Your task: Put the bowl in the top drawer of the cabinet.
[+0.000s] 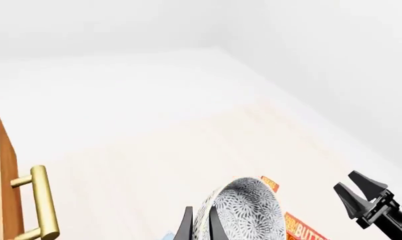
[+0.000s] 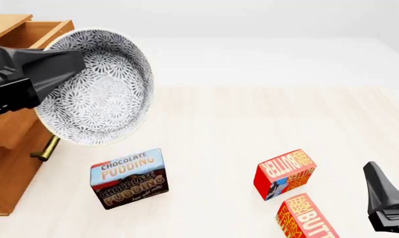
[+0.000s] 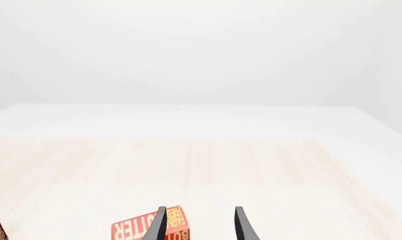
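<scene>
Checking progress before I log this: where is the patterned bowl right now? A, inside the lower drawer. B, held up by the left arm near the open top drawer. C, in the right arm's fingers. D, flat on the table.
B: the bowl is tilted in the air, gripped by the left gripper beside the open top drawer.

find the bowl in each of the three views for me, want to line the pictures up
Front view: the bowl is up left, tilted on edge, held by the left gripper beside the open top drawer.
Left wrist view: its patterned rim rises at the lower edge between the fingers.
Right wrist view: not in it.
Shared landmark: a red butter box shows in all three.
</scene>
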